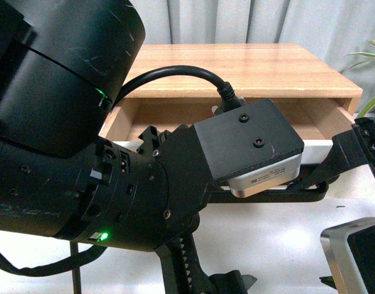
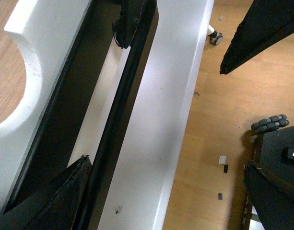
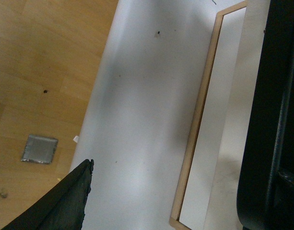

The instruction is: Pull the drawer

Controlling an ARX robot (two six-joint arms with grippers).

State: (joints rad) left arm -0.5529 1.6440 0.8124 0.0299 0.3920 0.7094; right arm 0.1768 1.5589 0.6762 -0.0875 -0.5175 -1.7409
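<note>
the drawer [image 1: 169, 119] stands open under the wooden top [image 1: 254, 64], its light wood inside showing from 11 to 2 o'clock in the front view. its black bar handle [image 1: 297, 193] runs across at about 4 o'clock, partly hidden by the left arm [image 1: 83, 184]. in the left wrist view the left gripper [image 2: 154, 115] is spread wide. one finger [image 2: 51, 201] has its tip right against the bar handle [image 2: 118, 120], on the drawer-front side. the other finger [image 2: 262, 28] hangs well apart over the wood floor [image 2: 218, 143]. it clamps nothing. the right gripper [image 1: 343, 156] comes in at 3 o'clock and reaches to the handle's end. i cannot tell how far open it is.
</note>
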